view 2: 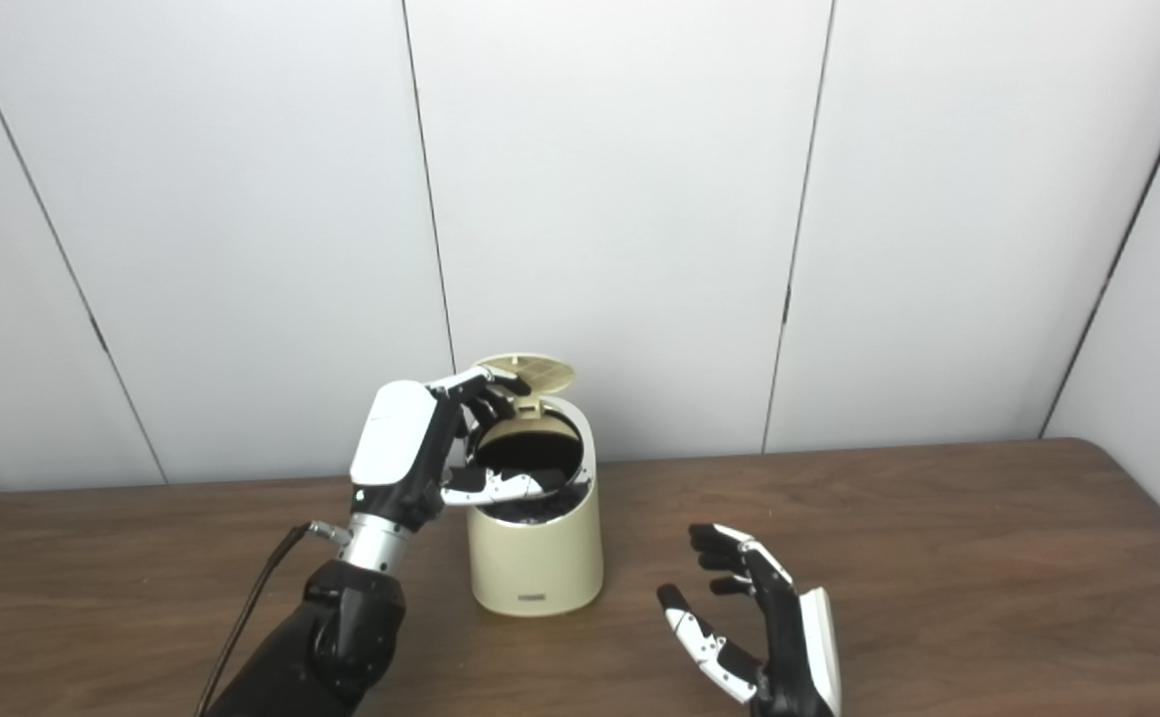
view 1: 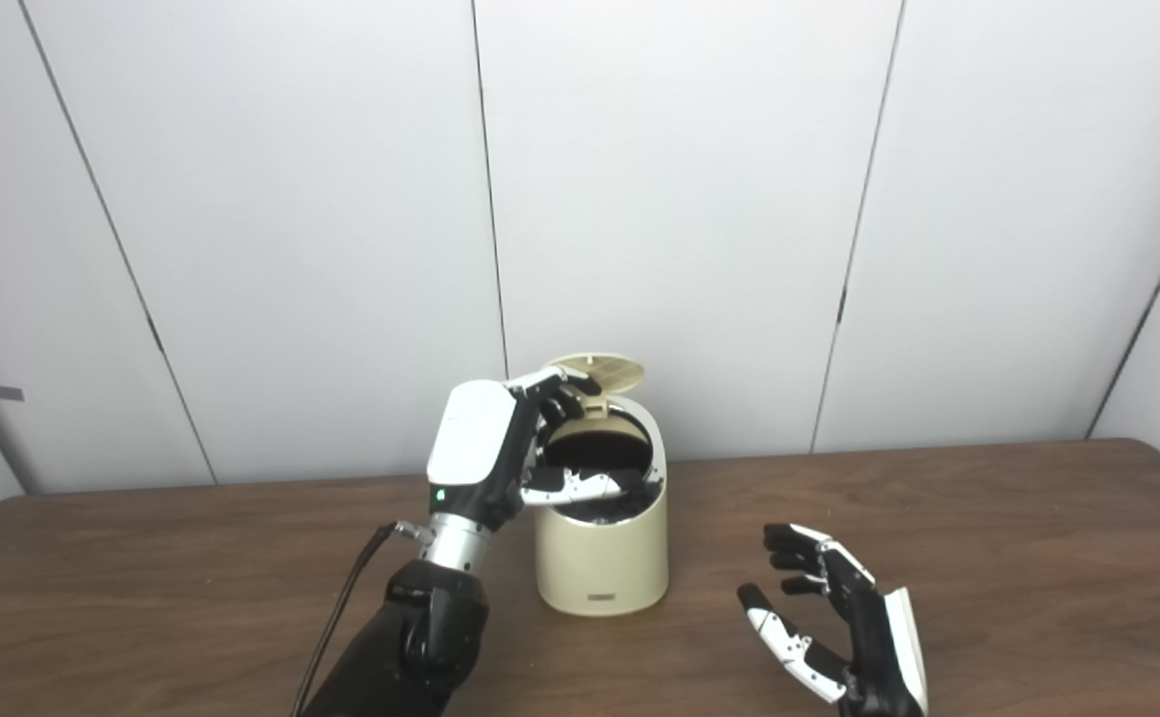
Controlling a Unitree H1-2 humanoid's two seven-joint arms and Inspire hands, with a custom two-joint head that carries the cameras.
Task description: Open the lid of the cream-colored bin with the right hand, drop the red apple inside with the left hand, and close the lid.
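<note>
Left hand [view 1: 500, 448] hovers, fingers spread and empty, over the mouth of the bin [view 1: 602, 538], whose lid [view 1: 596, 371] stands tipped up behind; no apple shows, and the right hand [view 1: 833, 617] is held splayed above the worktop [view 1: 988, 558], near the bin.
</note>
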